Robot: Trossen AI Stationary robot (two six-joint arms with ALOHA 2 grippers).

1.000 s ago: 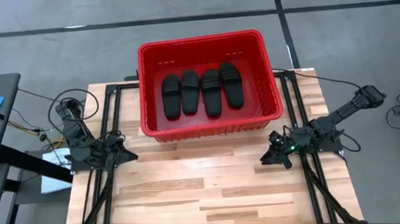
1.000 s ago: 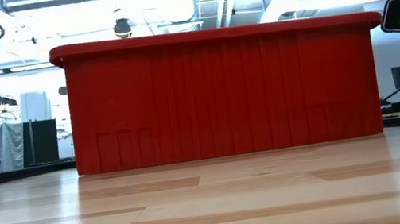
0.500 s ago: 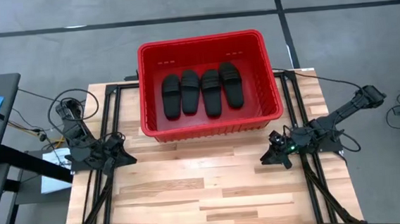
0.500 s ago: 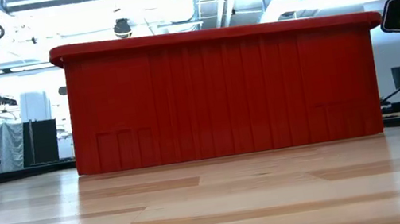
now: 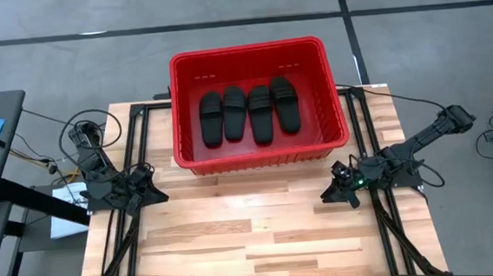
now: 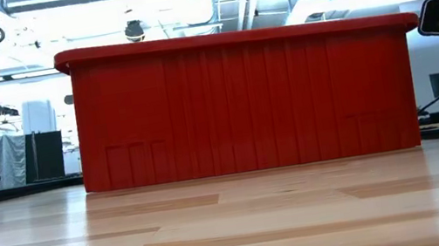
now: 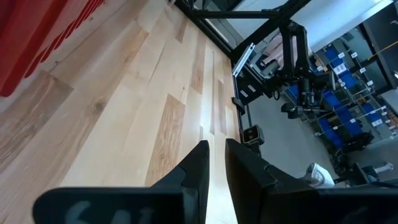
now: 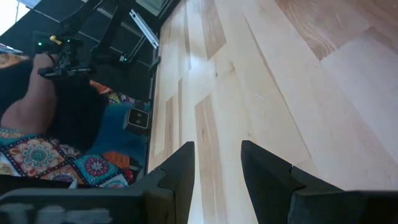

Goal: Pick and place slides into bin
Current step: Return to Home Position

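Several black slides (image 5: 249,112) lie side by side, soles down, on the flat bottom of the red bin (image 5: 187,90), which stands at the table's far middle; in the low view only the bin's near wall (image 6: 243,106) shows. My left gripper (image 5: 156,195) is held raised at the table's left side, its fingers almost together and empty (image 7: 216,157). My right gripper (image 5: 329,197) rests low at the table's right side, open and empty (image 8: 217,163). Both are on the near side of the bin.
Black frame rails (image 5: 134,146) run along both sides of the wooden table (image 5: 253,233). Bare wood lies between the grippers and toward the near edge. A person in patterned clothing (image 8: 43,118) is beyond the table's edge in the right wrist view.
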